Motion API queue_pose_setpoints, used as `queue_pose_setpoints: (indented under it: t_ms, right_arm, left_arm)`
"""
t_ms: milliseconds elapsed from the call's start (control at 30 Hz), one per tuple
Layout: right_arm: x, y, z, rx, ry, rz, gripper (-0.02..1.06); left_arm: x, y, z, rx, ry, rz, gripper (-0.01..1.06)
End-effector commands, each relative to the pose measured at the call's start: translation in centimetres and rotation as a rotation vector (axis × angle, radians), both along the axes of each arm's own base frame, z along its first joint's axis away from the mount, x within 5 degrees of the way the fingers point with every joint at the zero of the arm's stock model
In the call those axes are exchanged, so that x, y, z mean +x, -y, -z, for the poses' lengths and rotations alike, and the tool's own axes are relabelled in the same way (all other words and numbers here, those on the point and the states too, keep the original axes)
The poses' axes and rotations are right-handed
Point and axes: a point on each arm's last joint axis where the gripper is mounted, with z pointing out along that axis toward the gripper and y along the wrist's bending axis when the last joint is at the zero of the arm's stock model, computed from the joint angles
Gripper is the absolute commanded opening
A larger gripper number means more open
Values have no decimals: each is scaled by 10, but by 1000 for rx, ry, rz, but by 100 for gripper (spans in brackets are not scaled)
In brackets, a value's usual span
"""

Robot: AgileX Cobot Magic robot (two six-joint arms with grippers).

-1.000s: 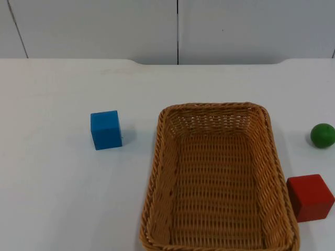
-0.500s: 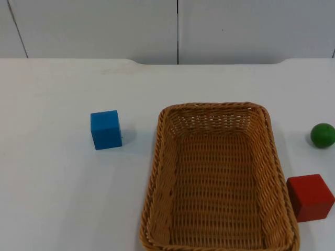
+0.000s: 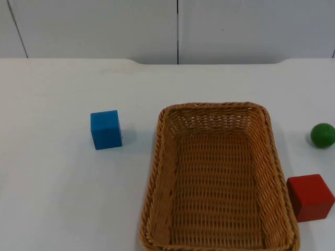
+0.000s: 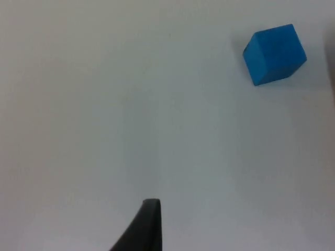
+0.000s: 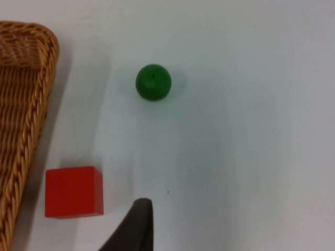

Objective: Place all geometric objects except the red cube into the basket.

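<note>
An empty wicker basket point(image 3: 160, 172) stands in the table's front middle. A blue cube point(image 3: 105, 129) rests on the table left of it. A green ball point(image 3: 322, 135) lies to the basket's right, and a red cube point(image 3: 310, 197) sits in front of the ball, close to the basket's right rim. My left gripper point(image 4: 147, 225) hangs over bare table, well away from the blue cube point(image 4: 275, 54). My right gripper point(image 5: 135, 227) hovers high above the table near the red cube point(image 5: 73, 191), with the green ball point(image 5: 153, 82) farther ahead and the basket's rim point(image 5: 36, 89) to one side.
The white table top point(image 3: 63, 198) ends at a grey partition wall point(image 3: 178, 31) at the back. Open table surface lies left of the blue cube and behind the basket.
</note>
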Motion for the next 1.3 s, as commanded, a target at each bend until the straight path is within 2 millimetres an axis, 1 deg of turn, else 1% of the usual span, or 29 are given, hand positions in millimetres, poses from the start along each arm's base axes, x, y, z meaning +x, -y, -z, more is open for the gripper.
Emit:
queue_pose_setpoints:
  t_ms: [0, 33, 67, 133, 233, 267, 300, 433, 467, 533, 567, 633, 667, 733, 800, 833, 867, 900, 1000, 1033, 1133, 1200, 1233, 1267]
  right_arm:
    - [2, 0, -3, 4, 28, 3, 105]
    - [2, 0, -4, 5, 34, 3, 105]
    - [2, 0, -4, 5, 34, 3, 105]
    - [2, 0, -4, 5, 35, 3, 105]
    - [2, 0, -4, 5, 35, 3, 105]
    - [2, 0, -4, 5, 35, 3, 105]
    - [2, 0, -4, 5, 37, 3, 105]
    - [3, 0, -4, 5, 41, 3, 105]
    - [3, 0, -4, 5, 41, 3, 105]
    - [3, 0, -4, 5, 43, 2, 105]
    - [3, 0, -4, 5, 43, 2, 105]
    - [3, 0, -4, 5, 43, 2, 105]
    - [3, 0, -4, 5, 43, 2, 105]
    - [3, 0, -4, 5, 43, 2, 105]
    - [3, 0, -4, 3, 43, 2, 105]
    - [3, 0, -4, 3, 43, 2, 105]
    - [3, 0, -4, 3, 43, 2, 105]
    - [3, 0, -4, 3, 43, 2, 105]
    - [3, 0, -4, 3, 43, 2, 105]
    - [3, 0, -4, 3, 43, 2, 105]
    - [4, 0, -5, 5, 58, 2, 105]
    - [4, 0, -6, 6, 63, 1, 105]
    - [4, 0, -6, 6, 63, 1, 105]
    - [4, 0, -6, 6, 63, 1, 105]
  left_arm:
    - [12, 3, 0, -8, 10, 57, 105]
    - [20, 6, 3, -22, -9, 86, 105]
    - [20, 6, 3, -22, -9, 86, 105]
    - [38, 13, 7, -39, -41, 113, 105]
    - [71, 30, 19, -61, -105, 144, 105]
    - [71, 30, 19, -61, -105, 144, 105]
    - [82, 36, 20, -71, -112, 142, 105]
    - [133, 63, 39, -74, -186, 114, 105]
    - [133, 63, 39, -74, -186, 114, 105]
    - [157, 77, 54, -63, -229, 98, 105]
    - [167, 83, 58, -58, -232, 88, 105]
    - [186, 94, 74, -43, -262, 62, 105]
    - [186, 94, 74, -43, -262, 62, 105]
    - [202, 102, 83, -21, -269, 27, 105]
    - [213, 112, 97, 1, -287, 12, 105]
    - [217, 116, 102, 2, -291, 1, 105]
    - [217, 116, 102, 2, -291, 1, 105]
    - [221, 120, 109, 0, -300, -4, 105]
    - [233, 124, 129, -19, -326, -56, 105]
    - [233, 124, 129, -19, -326, -56, 105]
    - [237, 128, 151, -17, -352, -74, 105]
    - [239, 127, 164, -9, -370, -110, 105]
    - [239, 127, 164, -9, -370, -110, 105]
    - [240, 127, 170, -11, -374, -117, 105]
